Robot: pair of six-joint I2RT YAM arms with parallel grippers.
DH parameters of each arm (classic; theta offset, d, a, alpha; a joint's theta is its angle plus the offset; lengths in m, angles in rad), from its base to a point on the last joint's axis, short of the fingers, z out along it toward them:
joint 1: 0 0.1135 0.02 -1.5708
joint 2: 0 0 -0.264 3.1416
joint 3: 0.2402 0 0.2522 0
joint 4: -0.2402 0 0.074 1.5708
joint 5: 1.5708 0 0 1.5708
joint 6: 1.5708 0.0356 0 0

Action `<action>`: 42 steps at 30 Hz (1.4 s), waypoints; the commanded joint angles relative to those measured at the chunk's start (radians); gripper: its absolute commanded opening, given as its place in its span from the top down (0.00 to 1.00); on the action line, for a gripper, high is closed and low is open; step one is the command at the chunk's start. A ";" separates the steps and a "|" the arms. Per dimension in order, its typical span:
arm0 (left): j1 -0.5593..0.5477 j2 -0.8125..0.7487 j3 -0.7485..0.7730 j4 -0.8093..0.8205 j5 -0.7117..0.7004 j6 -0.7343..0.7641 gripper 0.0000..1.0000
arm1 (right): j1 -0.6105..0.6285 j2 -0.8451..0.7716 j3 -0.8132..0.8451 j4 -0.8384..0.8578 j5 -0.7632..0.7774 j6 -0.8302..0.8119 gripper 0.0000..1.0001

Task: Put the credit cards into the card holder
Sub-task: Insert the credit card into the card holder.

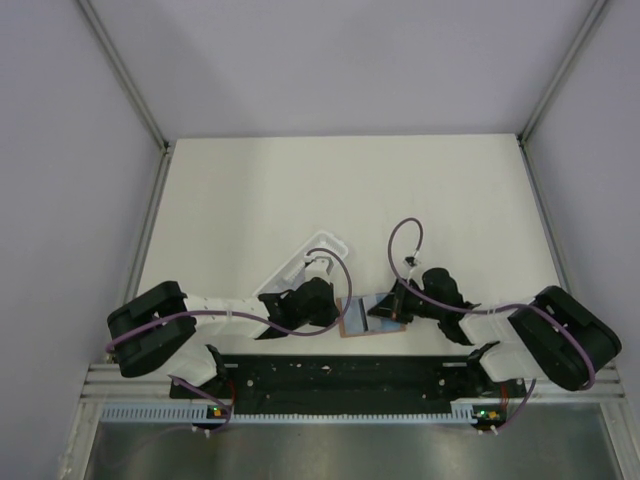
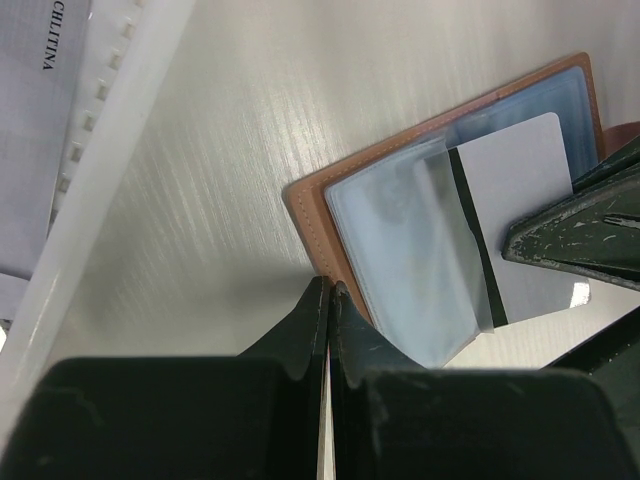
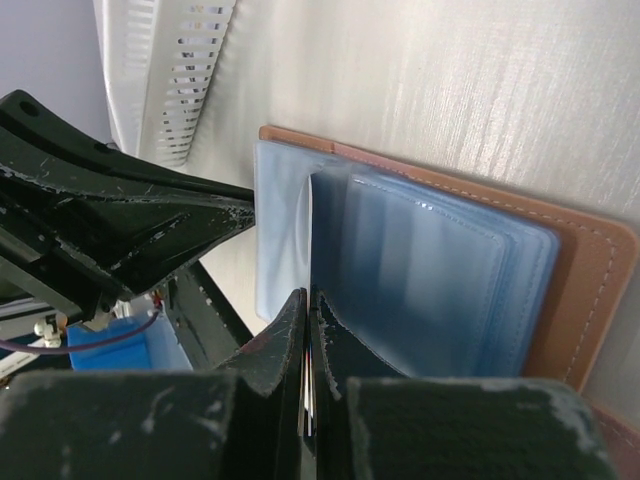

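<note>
Your open orange-brown leather-like card holder (image 1: 362, 326) lies at the six o'clock edge of the white table (image 1: 340, 190). Your left gripper (image 2: 328, 292) is pinched closed and empty, tips against the holder's corner. Your right gripper (image 3: 308, 296), at the holder's three o'clock, clamps a thin grey dark-striped card (image 2: 515, 165), striped end under a clear sleeve.

Lab booth (aluminium frame (image 1: 125, 72), white walls (image 1: 350, 60))

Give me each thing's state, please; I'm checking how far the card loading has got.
card holder: open, flat on the table.
credit card: one end under a clear sleeve, the rest out.
right fingers: shut on the credit card.
left fingers: shut, tips at the card holder's edge.
white tray: on the table, untouched.
</note>
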 commanded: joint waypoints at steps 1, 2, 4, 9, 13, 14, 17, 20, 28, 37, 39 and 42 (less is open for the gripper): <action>-0.004 0.010 0.025 0.014 0.007 -0.002 1.00 | -0.005 0.054 -0.009 0.100 -0.033 0.009 1.00; -0.004 0.008 0.025 0.014 0.007 -0.003 1.00 | -0.005 0.071 -0.014 0.125 -0.034 0.020 1.00; -0.004 0.007 0.025 0.014 0.005 -0.003 1.00 | -0.006 0.106 -0.026 0.188 -0.036 0.041 1.00; -0.004 0.005 0.025 0.011 0.005 -0.005 1.00 | -0.003 0.235 -0.050 0.393 -0.041 0.110 1.00; -0.004 0.001 0.022 0.010 0.004 -0.003 1.00 | 0.006 0.326 -0.061 0.525 -0.033 0.152 1.00; -0.004 -0.003 0.021 0.008 0.004 -0.003 1.00 | 0.012 0.343 -0.063 0.553 -0.030 0.160 1.00; -0.004 -0.006 0.022 0.005 0.002 -0.003 1.00 | 0.030 0.378 -0.070 0.611 -0.013 0.181 1.00; -0.004 -0.007 0.019 0.011 0.004 -0.003 1.00 | 0.046 0.375 -0.083 0.624 0.010 0.184 0.96; -0.004 -0.006 0.025 0.016 0.004 -0.003 1.00 | 0.080 0.237 -0.060 0.419 0.073 0.121 0.84; -0.004 -0.015 0.016 0.022 0.007 -0.002 1.00 | 0.136 0.042 0.034 0.030 0.166 0.014 0.68; -0.004 -0.016 0.016 0.022 0.008 0.000 1.00 | 0.138 0.021 0.041 -0.013 0.176 0.002 0.65; -0.004 -0.013 0.018 0.025 0.008 0.001 1.00 | 0.138 -0.013 0.051 -0.080 0.196 -0.021 0.59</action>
